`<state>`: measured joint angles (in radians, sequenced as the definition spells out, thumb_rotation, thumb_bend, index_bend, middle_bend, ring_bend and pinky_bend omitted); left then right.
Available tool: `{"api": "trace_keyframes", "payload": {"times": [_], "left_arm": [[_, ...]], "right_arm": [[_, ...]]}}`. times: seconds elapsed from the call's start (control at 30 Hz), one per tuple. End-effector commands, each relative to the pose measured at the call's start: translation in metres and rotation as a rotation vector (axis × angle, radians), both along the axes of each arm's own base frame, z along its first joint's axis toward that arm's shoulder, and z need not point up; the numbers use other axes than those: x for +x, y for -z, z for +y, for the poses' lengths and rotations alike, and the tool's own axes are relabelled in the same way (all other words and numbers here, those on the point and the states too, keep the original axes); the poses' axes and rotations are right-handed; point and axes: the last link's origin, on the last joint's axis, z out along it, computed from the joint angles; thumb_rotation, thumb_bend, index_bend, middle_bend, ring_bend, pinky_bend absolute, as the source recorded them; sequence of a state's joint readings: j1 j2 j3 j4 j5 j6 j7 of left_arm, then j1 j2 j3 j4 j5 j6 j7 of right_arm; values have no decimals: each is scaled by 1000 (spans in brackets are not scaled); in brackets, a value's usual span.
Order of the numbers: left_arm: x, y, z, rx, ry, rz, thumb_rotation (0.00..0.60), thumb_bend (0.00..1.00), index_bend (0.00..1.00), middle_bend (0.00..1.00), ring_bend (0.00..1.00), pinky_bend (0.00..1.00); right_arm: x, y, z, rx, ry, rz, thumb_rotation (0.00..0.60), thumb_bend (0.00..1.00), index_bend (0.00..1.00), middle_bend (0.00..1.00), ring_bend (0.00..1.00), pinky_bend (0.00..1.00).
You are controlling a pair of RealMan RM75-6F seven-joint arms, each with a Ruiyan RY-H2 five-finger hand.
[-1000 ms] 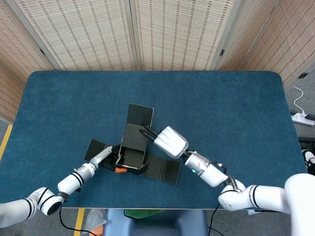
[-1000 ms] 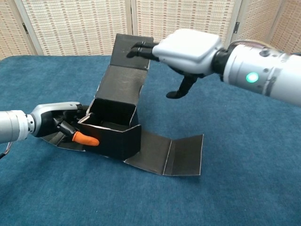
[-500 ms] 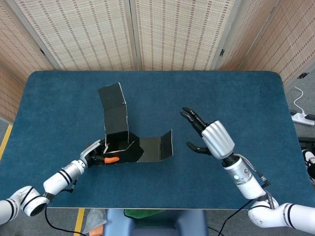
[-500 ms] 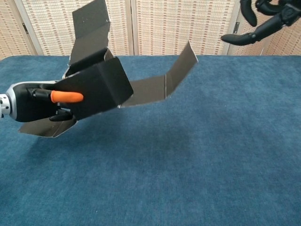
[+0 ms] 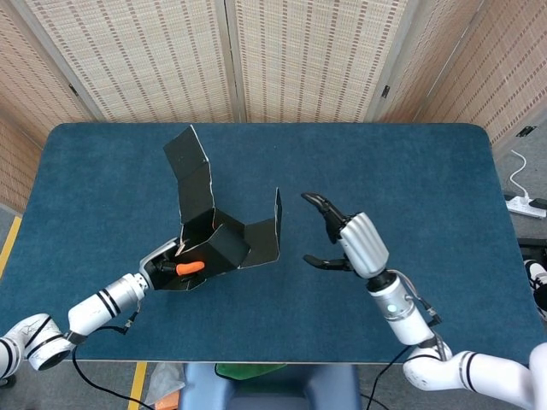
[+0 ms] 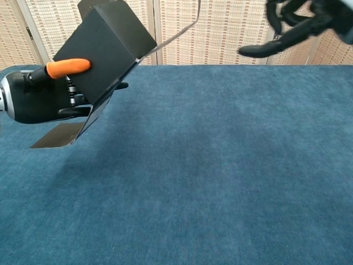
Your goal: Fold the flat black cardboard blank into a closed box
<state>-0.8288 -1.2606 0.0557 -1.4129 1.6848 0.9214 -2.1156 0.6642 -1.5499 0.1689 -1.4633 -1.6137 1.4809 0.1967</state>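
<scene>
Head view: the left hand [image 5: 164, 266] holds the half-folded box [image 5: 214, 243] up; it looks light and bendy. Right hand [image 5: 349, 243] is spread wide, holding nothing.

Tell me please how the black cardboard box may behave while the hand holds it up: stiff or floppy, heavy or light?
The cardboard box is probably light: the left hand alone holds it above the table. Its panels look fairly stiff, staying flat. The open flaps stick out freely, so they would likely swing at their creases if pushed.
</scene>
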Motion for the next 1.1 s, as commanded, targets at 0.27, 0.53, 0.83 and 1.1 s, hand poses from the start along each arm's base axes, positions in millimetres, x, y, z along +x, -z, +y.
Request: {"api": "trace_keyframes", "payload": {"times": [0.27,0.53,0.83,1.1], "left_arm": [[-1,-1,-2,33,87,97,600,210,394,410,656,862],[-2,-2,-1,68,135,177,600,210,387,406,656,861],[1,2,-3,69,179,230,600,210,373,402,656,861],[-1,4,-2,52,170,225,600,209,361,398,654,861]], "right_arm": [[64,22,-15,-111,-111,52,600,0,0,145,733,1000],[84,27,-14,-133,-159,128,600,0,0,138,733,1000],[95,35,-11,-203,-216,249,600,0,0,23,703,1000],[96,45,-6,-262,-275,312,600,0,0,43,656,1000]]}}
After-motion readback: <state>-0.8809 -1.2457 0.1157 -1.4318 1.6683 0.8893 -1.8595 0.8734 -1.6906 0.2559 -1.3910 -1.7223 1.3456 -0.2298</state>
